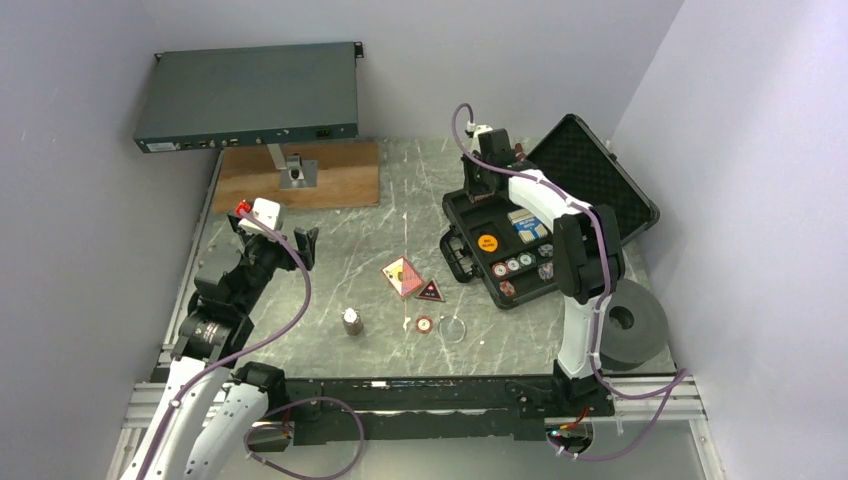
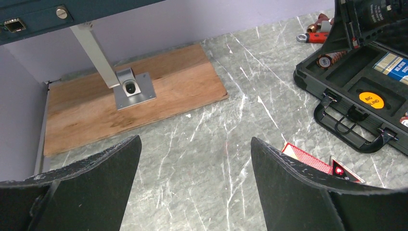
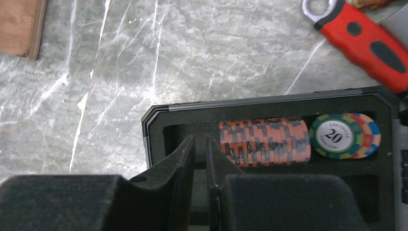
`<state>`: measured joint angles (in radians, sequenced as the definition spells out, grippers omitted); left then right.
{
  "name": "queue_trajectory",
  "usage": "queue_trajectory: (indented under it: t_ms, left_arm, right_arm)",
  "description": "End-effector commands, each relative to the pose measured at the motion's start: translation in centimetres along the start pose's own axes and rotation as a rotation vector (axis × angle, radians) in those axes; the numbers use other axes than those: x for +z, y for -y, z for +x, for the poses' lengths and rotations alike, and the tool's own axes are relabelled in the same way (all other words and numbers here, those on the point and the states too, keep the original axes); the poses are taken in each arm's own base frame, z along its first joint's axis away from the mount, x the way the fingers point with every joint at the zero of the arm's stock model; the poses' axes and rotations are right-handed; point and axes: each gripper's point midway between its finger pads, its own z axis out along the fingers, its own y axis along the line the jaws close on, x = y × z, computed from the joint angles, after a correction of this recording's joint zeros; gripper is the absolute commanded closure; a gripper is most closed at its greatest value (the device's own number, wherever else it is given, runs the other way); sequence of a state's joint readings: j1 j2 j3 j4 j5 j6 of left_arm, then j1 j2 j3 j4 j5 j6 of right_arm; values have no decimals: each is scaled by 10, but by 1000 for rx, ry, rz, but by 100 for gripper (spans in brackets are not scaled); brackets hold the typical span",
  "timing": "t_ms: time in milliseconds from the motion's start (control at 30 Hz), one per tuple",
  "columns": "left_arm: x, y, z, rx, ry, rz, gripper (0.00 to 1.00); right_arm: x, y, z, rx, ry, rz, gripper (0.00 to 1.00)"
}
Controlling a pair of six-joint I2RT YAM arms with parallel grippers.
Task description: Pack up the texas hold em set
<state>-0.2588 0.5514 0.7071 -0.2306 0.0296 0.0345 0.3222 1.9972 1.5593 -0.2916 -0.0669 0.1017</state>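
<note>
The black briefcase (image 1: 590,170) lies open at the right with chips, a blue card deck (image 2: 394,65) and an orange "big blind" disc (image 2: 371,99) in its foam slots. My right gripper (image 3: 200,144) sits shut in the far-left slot of the briefcase (image 3: 154,115), empty, just left of a row of orange-grey chips (image 3: 263,142) and a green "20" chip (image 3: 336,135). On the table lie a red card deck (image 1: 401,275), the red-black triangle piece (image 1: 430,292) and one chip (image 1: 425,324). My left gripper (image 2: 195,144) hovers open over bare table at the left.
A red-handled wrench (image 3: 365,41) lies behind the briefcase. The grey-blue rack box (image 1: 250,100) stands on a post over a wooden board (image 1: 300,175) at the back left. A small metal piece (image 1: 352,321), a clear ring (image 1: 454,329) and a grey roll (image 1: 630,325) sit near the front.
</note>
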Motion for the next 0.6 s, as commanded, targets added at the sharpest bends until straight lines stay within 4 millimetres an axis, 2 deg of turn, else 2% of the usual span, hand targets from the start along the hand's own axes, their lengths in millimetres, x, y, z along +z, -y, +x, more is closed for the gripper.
queue_trajectory:
  t_ms: [0, 100, 267, 467, 567]
  left_arm:
    - [-2, 2, -15, 10, 46, 14, 11]
    - [-3, 2, -15, 12, 46, 14, 11]
    - [-3, 2, -14, 13, 46, 15, 11]
    - [-2, 2, -13, 13, 41, 15, 11]
    - [-1, 2, -13, 15, 39, 14, 11]
  right_arm:
    - [4, -10, -8, 41, 11, -48, 84]
    - [9, -6, -2, 50, -6, -25, 84]
    - [18, 21, 12, 44, -47, 125, 83]
    - [26, 28, 23, 29, -80, 159, 83]
    - [27, 39, 26, 11, -89, 218, 83]
